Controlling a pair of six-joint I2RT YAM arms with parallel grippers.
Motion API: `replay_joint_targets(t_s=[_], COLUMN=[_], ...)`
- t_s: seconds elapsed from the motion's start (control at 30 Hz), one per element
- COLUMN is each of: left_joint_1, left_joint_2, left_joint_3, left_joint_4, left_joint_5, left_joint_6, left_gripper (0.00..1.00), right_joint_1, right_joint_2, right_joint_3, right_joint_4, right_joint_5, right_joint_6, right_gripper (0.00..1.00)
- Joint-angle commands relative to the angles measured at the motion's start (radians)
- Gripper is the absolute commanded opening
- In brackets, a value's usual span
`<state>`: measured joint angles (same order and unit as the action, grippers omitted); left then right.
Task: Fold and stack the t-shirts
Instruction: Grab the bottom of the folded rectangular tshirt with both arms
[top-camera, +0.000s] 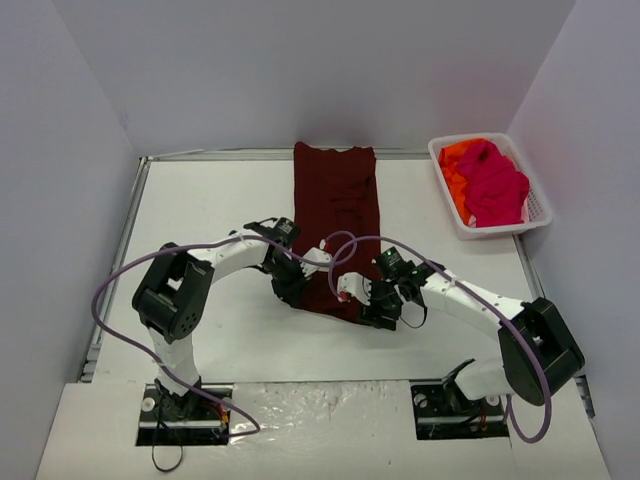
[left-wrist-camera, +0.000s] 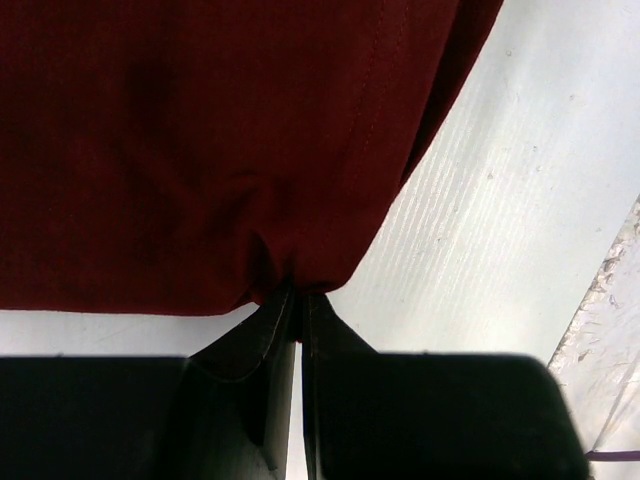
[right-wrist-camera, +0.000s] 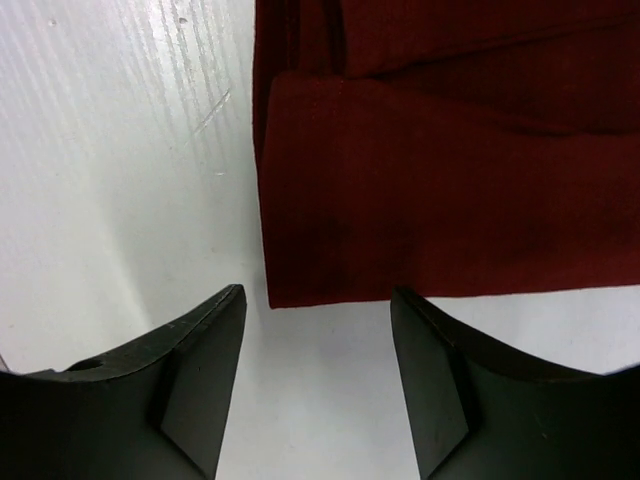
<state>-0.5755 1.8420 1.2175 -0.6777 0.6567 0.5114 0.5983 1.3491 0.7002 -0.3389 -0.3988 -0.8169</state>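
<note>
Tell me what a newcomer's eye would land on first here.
A maroon t-shirt, folded into a long strip, lies mid-table, and both arms meet at its near end. The left fingers are pinched shut on its edge, while the right fingers stand open just short of a corner. At the far right, a white basket holds a pink shirt and an orange shirt.

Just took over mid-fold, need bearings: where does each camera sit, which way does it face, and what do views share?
Top external: above and behind the bases, looking down at the white table; left arm, right arm, folded dark maroon cloth t-shirt, white plastic lattice basket.
Left wrist: on left arm, facing along its fingers; left gripper shut on the t-shirt's corner.
Right wrist: on right arm, facing down; right gripper open before the hem.
Shared: t-shirt's near end.
</note>
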Motion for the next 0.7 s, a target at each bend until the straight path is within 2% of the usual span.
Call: replay_joint_targets(t_s=[0.0, 0.3, 0.47, 0.53, 0.6, 0.67], left_joint_1=[0.009, 0.017, 0.022, 0.025, 0.023, 0.025], left_joint_2=[0.0, -0.003, -0.009, -0.01, -0.013, -0.021], left_joint_3=[0.039, 0.031, 0.022, 0.02, 0.02, 0.02], left_joint_4=[-0.028, -0.026, -0.025, -0.022, -0.023, -0.025], left_joint_5=[0.021, 0.024, 0.027, 0.026, 0.026, 0.024], left_joint_6=[-0.002, -0.001, 0.001, 0.004, 0.004, 0.003], left_gripper=[0.02, 0.02, 0.02, 0.02, 0.03, 0.02], right_joint_1=[0.018, 0.054, 0.058, 0.058, 0.057, 0.057], right_joint_2=[0.039, 0.156, 0.196, 0.193, 0.18, 0.156], right_joint_3=[0.001, 0.019, 0.025, 0.027, 0.031, 0.036], right_joint_4=[0.026, 0.038, 0.041, 0.041, 0.037, 0.028], right_joint_5=[0.025, 0.049, 0.069, 0.071, 0.072, 0.072], right_joint_6=[-0.005, -0.007, 0.001, 0.007, 0.018, 0.027], right_gripper=[0.56, 0.56, 0.52, 0.43, 0.25, 0.15])
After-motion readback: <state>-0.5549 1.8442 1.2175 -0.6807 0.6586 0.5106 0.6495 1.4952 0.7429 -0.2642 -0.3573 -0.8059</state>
